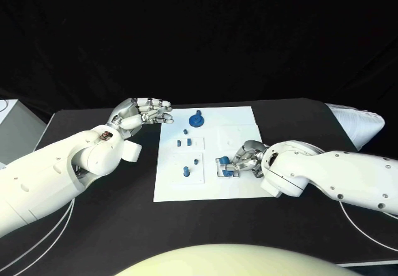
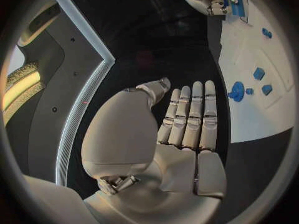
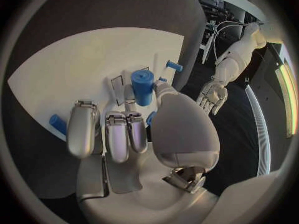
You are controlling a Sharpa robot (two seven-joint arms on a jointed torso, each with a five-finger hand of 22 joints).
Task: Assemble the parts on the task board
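Right hand [image 1: 240, 161] is above the task board [image 1: 240, 118] near its right edge, fingers curled around a blue cylinder [image 3: 142, 86] that is on its side just ahead of the palm. Left hand [image 1: 142, 113] hovers flat and empty off the board's far-left corner, nearest the round blue part [image 1: 196, 120]. Right is closer to the cylinder.

no readable text, labels or numbers

The right hand [image 3: 134, 134] rests over the task board [image 3: 69, 69], fingers curled around a blue cylinder [image 3: 142, 86] on its side. The left hand [image 3: 212, 93] hangs open, well apart.
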